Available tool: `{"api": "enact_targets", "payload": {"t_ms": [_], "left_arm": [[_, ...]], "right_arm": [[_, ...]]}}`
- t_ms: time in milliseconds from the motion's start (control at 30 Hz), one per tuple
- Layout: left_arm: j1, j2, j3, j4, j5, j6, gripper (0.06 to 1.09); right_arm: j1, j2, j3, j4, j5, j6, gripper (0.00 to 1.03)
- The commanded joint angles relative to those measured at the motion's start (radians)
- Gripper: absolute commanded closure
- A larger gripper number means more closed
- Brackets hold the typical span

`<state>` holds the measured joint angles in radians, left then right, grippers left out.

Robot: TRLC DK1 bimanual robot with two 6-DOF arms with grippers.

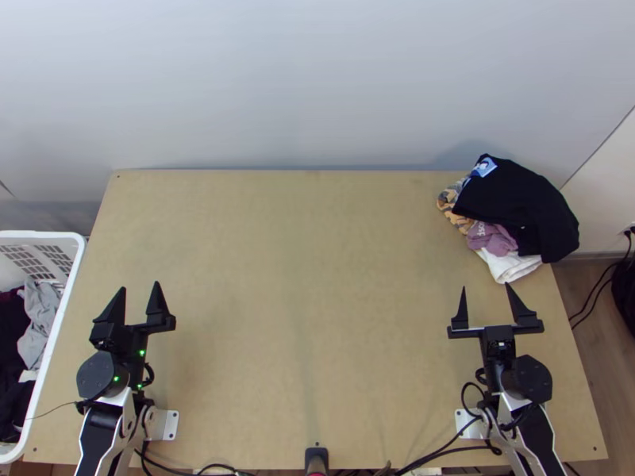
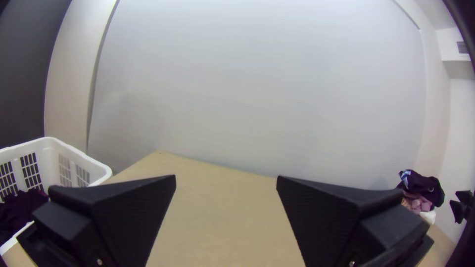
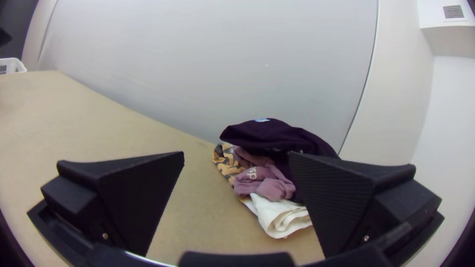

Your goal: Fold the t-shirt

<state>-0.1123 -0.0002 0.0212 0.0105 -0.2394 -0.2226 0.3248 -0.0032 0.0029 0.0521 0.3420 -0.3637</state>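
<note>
Four cloths are distinguishable in a bunched pile at the far right corner of the table (image 1: 302, 278), top view: black garment (image 1: 516, 202) uppermost, patterned cloth (image 1: 451, 208), mauve cloth (image 1: 492, 238) and white cloth (image 1: 512, 266) below. Which is the t-shirt cannot be told. Basket (image 1: 70, 274) stands beside the table's left edge, with grey cloth (image 1: 40, 313) and dark clothes (image 1: 12, 341) inside. Pale lettering marks the mauve cloth; a blue-and-white patch (image 1: 483, 166) sits at the black garment's far left end. That garment's long axis runs diagonally, far left to near right. Left gripper (image 1: 140, 286) and right gripper (image 1: 486, 286) both spread, over the table's near part. Left wrist view: left gripper (image 2: 226, 176) wide, nothing between its fingers. Right wrist view: right gripper (image 3: 237, 153) likewise wide and unloaded; white cloth lies in folded layers, black garment bunched.
</note>
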Motion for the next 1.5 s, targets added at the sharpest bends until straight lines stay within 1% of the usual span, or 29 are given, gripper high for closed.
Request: {"api": "enact_targets", "payload": {"t_ms": [0,1133,1167,1267,1333,1367,1433,1467], "left_arm": [[0.0,0.0,0.0,0.0,0.0,0.0,0.1],[0.0,0.0,0.0,0.0,0.0,0.0,0.1],[0.0,0.0,0.0,0.0,0.0,0.0,0.1],[0.0,0.0,-0.001,0.0,0.0,0.0,0.1],[0.0,0.0,0.0,0.0,0.0,0.0,0.1],[0.0,0.0,0.0,0.0,0.0,0.0,0.1],[0.0,0.0,0.0,0.0,0.0,0.0,0.1],[0.0,0.0,0.0,0.0,0.0,0.0,0.1]], "right_arm": [[0.0,0.0,0.0,0.0,0.0,0.0,0.04],[0.0,0.0,0.0,0.0,0.0,0.0,0.04],[0.0,0.0,0.0,0.0,0.0,0.016,0.04],[0.02,0.0,0.0,0.002,0.0,0.169,0.04],[0.02,0.0,0.0,0.002,0.0,0.239,0.04],[0.02,0.0,0.0,0.002,0.0,0.25,0.04],[0.017,0.0,0.0,0.0,0.0,0.229,0.04],[0.017,0.0,-0.001,0.003,0.0,0.239,0.04]]}}
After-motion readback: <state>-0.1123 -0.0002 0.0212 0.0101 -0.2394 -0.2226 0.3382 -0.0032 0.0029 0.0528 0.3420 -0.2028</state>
